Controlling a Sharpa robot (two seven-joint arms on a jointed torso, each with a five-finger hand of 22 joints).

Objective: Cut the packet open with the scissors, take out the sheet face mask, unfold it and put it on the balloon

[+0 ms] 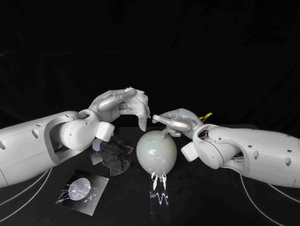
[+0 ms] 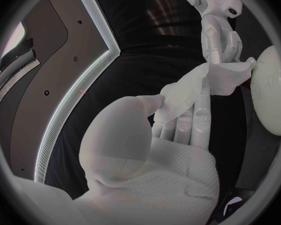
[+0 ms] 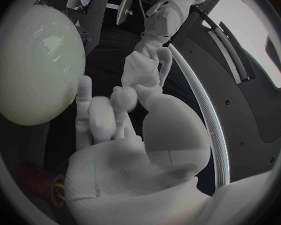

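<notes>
- Sheet face mask (image 2: 197, 87): folded, draped over the fingers of the left robot hand (image 1: 119, 106), which grasps it near the balloon (image 1: 157, 153).
- Right robot hand (image 1: 171, 121): opening near the mask's free edge, not holding it.
- Packet (image 1: 82, 190): lies on the desk (image 1: 204, 207), well apart from both hands, out of the way.

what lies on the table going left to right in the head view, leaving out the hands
packet → dark crumpled cloth → balloon → scissors' yellow handle, poking out behind the right hand
</notes>
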